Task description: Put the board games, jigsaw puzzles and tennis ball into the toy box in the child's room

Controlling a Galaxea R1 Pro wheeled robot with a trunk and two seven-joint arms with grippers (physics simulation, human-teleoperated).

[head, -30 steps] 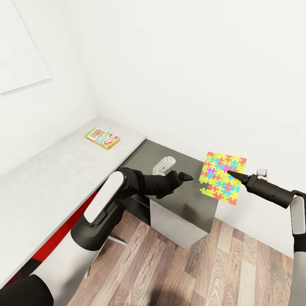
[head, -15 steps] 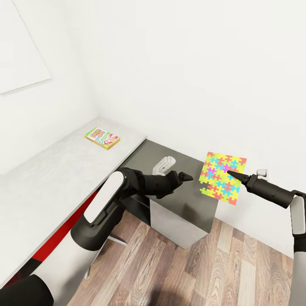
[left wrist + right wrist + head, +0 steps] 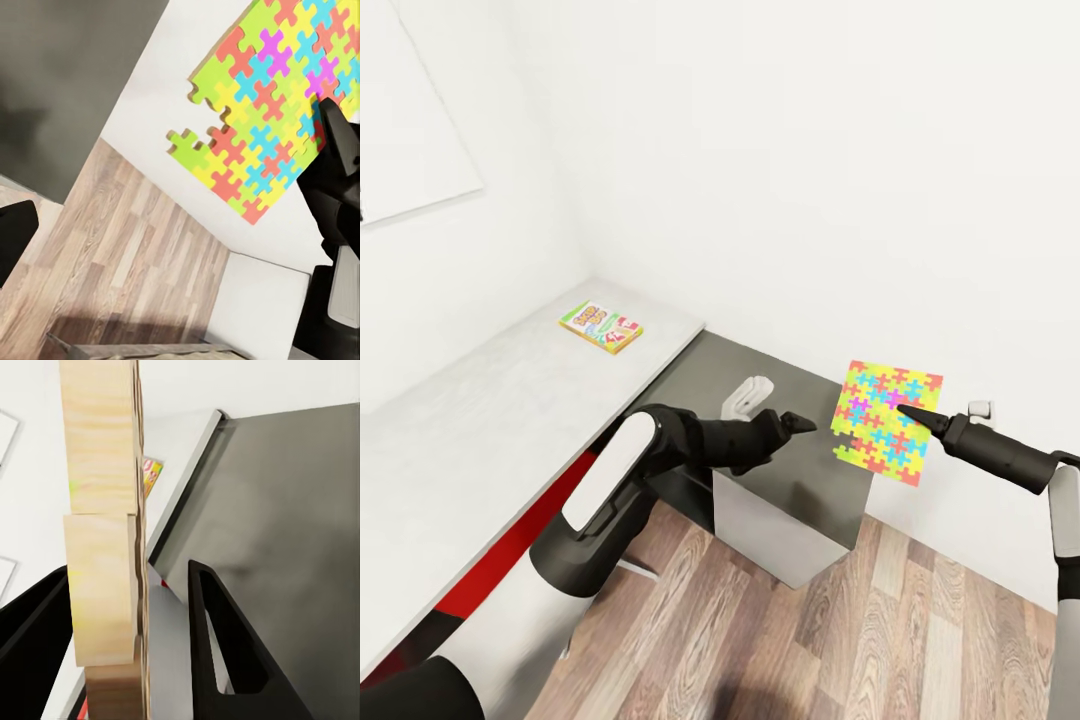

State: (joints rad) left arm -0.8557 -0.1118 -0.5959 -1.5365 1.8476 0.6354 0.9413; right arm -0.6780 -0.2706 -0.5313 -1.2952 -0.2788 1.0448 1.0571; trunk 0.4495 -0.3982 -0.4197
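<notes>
- Here, the right gripper [image 3: 908, 411] pinches a jigsaw puzzle [image 3: 888, 421] and holds it up in the air, standing on edge in front of the white wall.
- From the right wrist, the puzzle's wooden back [image 3: 103, 547] sits between the two fingers [image 3: 225, 652].
- The left gripper [image 3: 800, 423] holds nothing; I cannot tell how wide it is.
- A board game [image 3: 601, 327] lies flat on the table [image 3: 480, 420], near the corner.

The board game [image 3: 600, 327] on the table [image 3: 480, 420] is too small to read its cover. The jigsaw puzzle [image 3: 262, 105] runs off the left wrist view's edge; the left gripper [image 3: 800, 423] looks open, perhaps.
</notes>
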